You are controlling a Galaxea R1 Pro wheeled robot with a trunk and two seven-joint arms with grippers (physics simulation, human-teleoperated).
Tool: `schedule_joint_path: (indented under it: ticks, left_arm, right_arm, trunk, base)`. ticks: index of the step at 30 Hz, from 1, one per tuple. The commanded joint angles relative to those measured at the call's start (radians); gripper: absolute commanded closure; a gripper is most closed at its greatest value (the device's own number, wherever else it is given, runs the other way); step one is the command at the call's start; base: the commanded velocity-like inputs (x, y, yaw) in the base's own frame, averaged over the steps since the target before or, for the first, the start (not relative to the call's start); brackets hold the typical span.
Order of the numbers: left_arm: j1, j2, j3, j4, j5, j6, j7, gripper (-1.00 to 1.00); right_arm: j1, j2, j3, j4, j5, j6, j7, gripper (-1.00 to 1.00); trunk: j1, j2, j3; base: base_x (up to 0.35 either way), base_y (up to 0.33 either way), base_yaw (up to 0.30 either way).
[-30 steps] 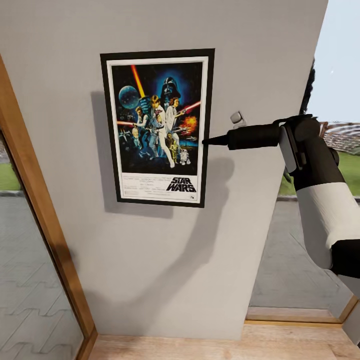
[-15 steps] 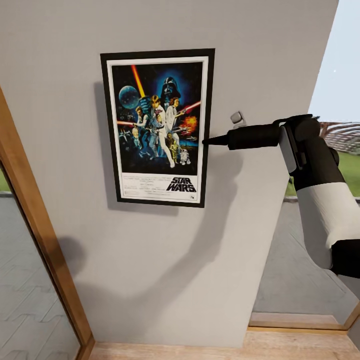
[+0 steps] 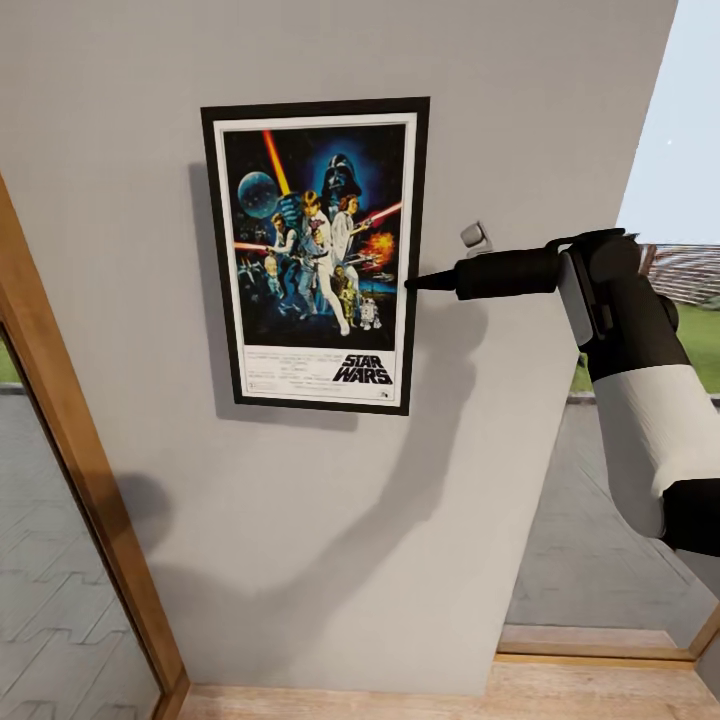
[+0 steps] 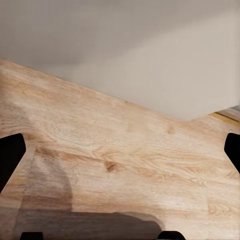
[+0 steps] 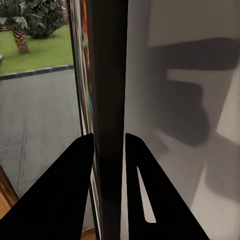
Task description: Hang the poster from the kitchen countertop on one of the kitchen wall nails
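One poster (image 3: 316,255) fills the upper middle of the head view, upright and held out in front of a pale grey wall (image 3: 330,540), with its dark shadow falling just to its left and below. It has a thin black frame, a white border, colourful blue and orange figure art and black "STAR WARS" lettering near its lower right corner. The right gripper (image 3: 412,283) reaches in from the right on a black and white arm (image 3: 640,400), and its dark fingertips meet the poster's right edge about halfway up. In the right wrist view the two black fingers (image 5: 65,195) sit narrowly on either side of the poster's dark frame edge (image 5: 107,100), pinching it, with the grey wall on one side and a paved yard with grass and plants beyond glass on the other. The arm's shadow spreads across the wall below the poster. A small grey fitting (image 3: 476,237) sticks out of the wall just above the gripper. A wooden door frame (image 3: 80,450) slants down the left side, and light wood floor (image 3: 430,700) runs along the foot of the wall. The left wrist view shows the left gripper (image 4: 120,150) hanging over wood floor (image 4: 125,165) near the base of the wall, its black fingertips set wide apart at either side, holding nothing
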Motion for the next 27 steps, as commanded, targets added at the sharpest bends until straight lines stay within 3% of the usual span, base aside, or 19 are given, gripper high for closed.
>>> schedule_joint_path:
  ticks: [1, 7, 17, 27]
  left_arm:
    - [0.0, 0.0, 0.008, 0.001, -0.006, -0.003, -0.004, -1.0]
    - [0.0, 0.0, 0.008, 0.001, -0.006, -0.003, -0.004, -1.0]
    - [0.0, 0.001, 0.008, 0.001, -0.006, -0.003, -0.004, -1.0]
    - [0.0, 0.001, 0.008, 0.001, -0.006, -0.003, -0.004, -1.0]
  right_arm:
    - [-0.001, -0.001, 0.002, 0.0, -0.009, 0.01, -0.001, 1.0]
    - [-0.001, -0.002, 0.002, 0.0, -0.009, 0.01, -0.001, 1.0]
    - [-0.001, -0.001, 0.001, 0.0, -0.009, 0.01, -0.001, 1.0]
    - [-0.001, -0.001, 0.001, 0.0, -0.009, 0.01, -0.003, 1.0]
  trunk:
    - [0.0, -0.001, 0.0]
    - [0.0, -0.001, 0.0]
    - [0.0, -0.001, 0.0]
    - [0.0, -0.001, 0.0]
  base:
    - [0.0, 0.0, 0.0]
    - [0.027, 0.0, 0.0]
    - [0.228, 0.0, 0.0]
    - [0.04, 0.0, 0.0]
